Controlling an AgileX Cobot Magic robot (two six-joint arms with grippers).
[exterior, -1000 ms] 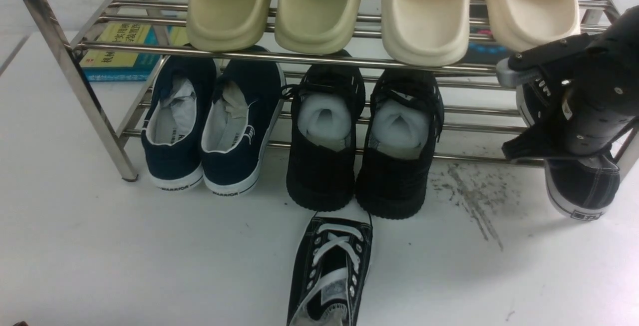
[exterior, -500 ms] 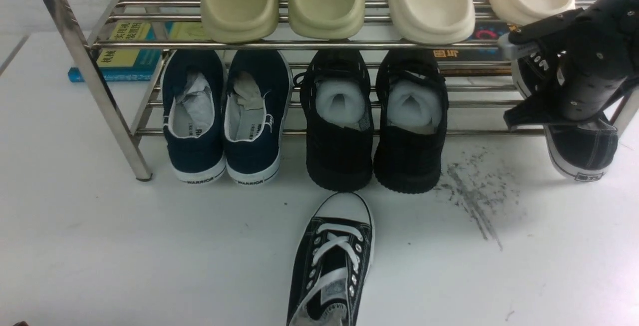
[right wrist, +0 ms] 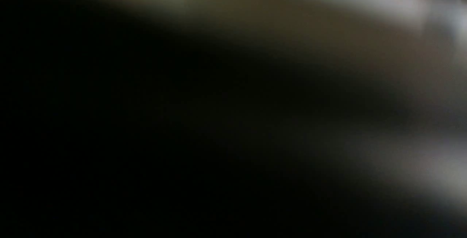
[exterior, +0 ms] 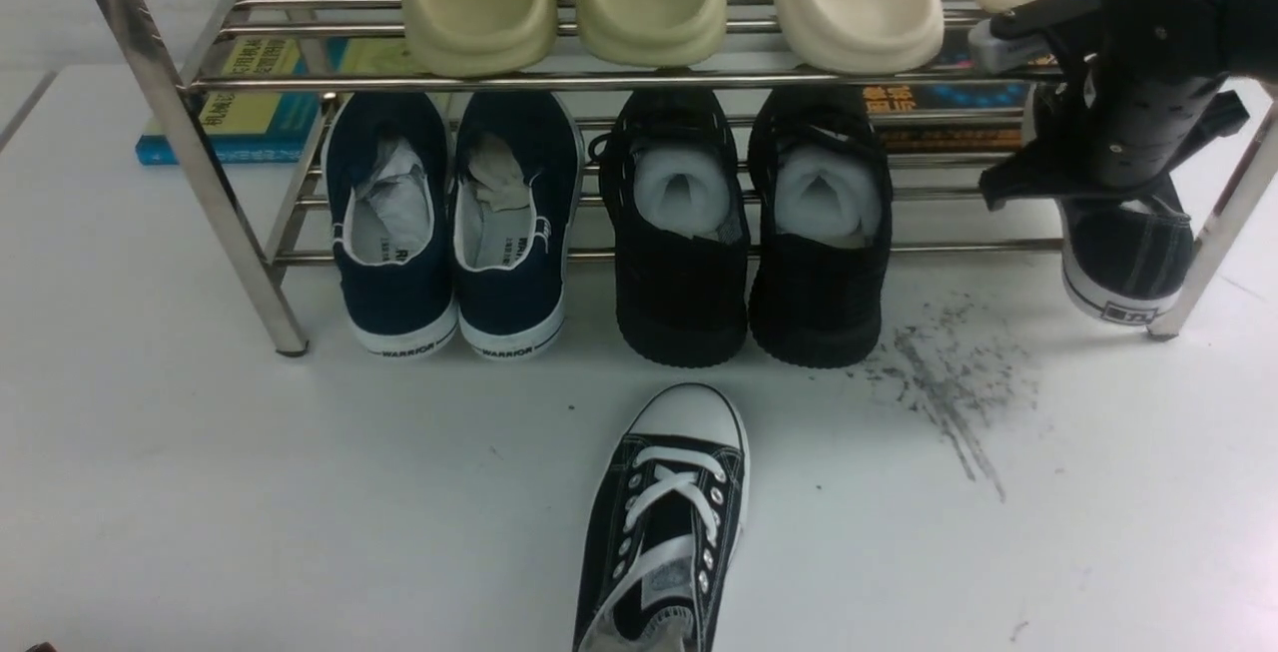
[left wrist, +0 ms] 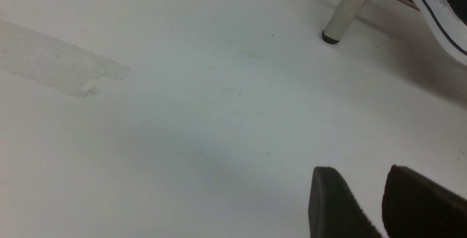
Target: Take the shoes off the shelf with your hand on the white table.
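Observation:
One black canvas shoe (exterior: 667,532) with white laces lies on the white table (exterior: 250,492), toe toward the shelf (exterior: 200,163). The other shoe (exterior: 1128,263) sits at the right end of the lower tier, its heel hanging over the front bar. My right gripper (exterior: 1123,195) reaches down into that shoe's opening and is shut on the shoe; its fingertips are hidden. The right wrist view is dark and blurred. In the left wrist view my left gripper (left wrist: 359,168) hovers open over bare table, holding nothing.
Navy slip-ons (exterior: 449,223) and all-black mesh sneakers (exterior: 749,233) fill the lower tier. Green slides (exterior: 569,3) and cream slides (exterior: 849,3) rest on the upper tier. Books (exterior: 250,113) lie behind. Grey scuffs (exterior: 939,402) mark the table. A shelf leg (left wrist: 343,12) stands near the left gripper.
The shelf, the shoes on it and my right arm now sit higher in the frame. The right arm stays over the same shoe at the shelf's right end.

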